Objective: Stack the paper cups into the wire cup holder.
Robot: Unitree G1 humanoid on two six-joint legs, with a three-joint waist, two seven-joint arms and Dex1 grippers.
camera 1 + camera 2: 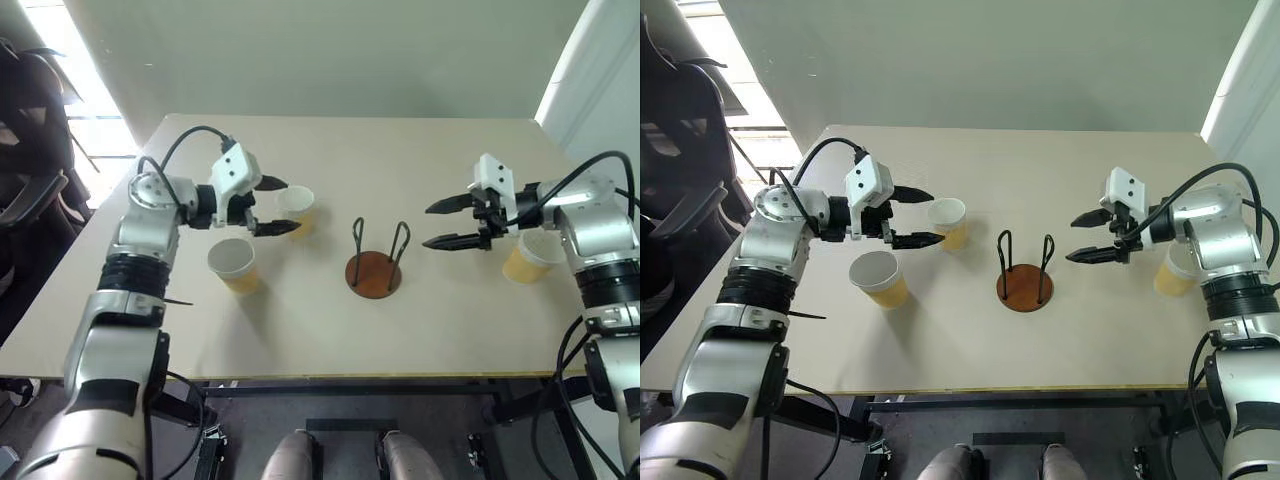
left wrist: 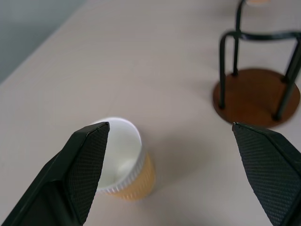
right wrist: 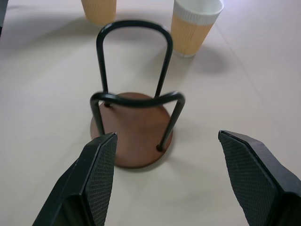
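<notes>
left gripper (image 1: 272,205): spread, near far paper cup (image 1: 296,207) | right gripper (image 1: 442,223): spread, empty | risk: finger probably topples cup | wire cup holder (image 1: 374,272): empty

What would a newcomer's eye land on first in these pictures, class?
Probably the empty wire cup holder at the table's centre, flanked by two open end effectors, left and right. Three paper cups stand upright around it.

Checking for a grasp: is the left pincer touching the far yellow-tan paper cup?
Apart. The left wrist view shows the open left pincer above the far yellow-tan paper cup.
</notes>
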